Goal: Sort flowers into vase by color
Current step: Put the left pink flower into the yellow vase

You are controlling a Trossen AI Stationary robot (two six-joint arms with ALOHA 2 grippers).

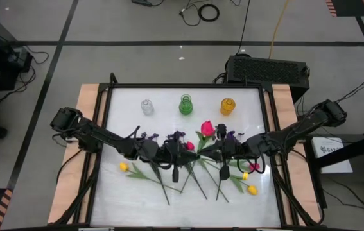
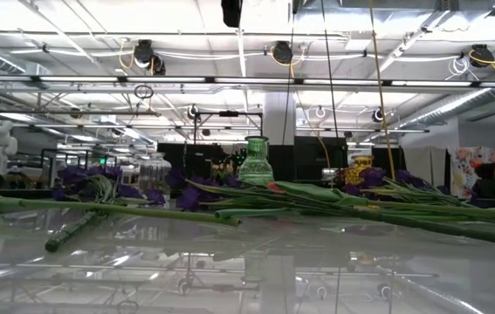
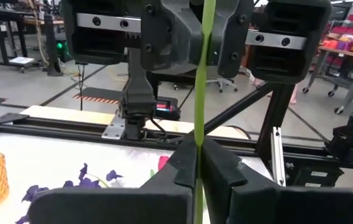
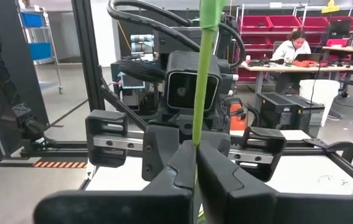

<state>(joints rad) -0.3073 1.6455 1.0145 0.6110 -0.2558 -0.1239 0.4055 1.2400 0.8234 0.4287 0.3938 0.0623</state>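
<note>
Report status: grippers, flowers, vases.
Left gripper and right gripper both shut on one green stem. Vases empty. Other flowers lie loose on table.

A white, glossy table [image 1: 124,199] with a dark frame and pale wooden side strips is being seen from above. Along its far edge, three vases are standing in a row, apart from one another: a clear vase [image 1: 147,107] toward the left, a green vase [image 1: 186,104] in the middle, and an amber vase [image 1: 228,106] toward the right. Across the middle of the surface, flowers [image 1: 169,176] are lying in a loose heap, stems pointing toward the near edge: purple blossoms [image 1: 176,136], a pink tulip [image 1: 207,128], and yellow tulips [image 1: 252,190] toward the right and left edges.
</note>
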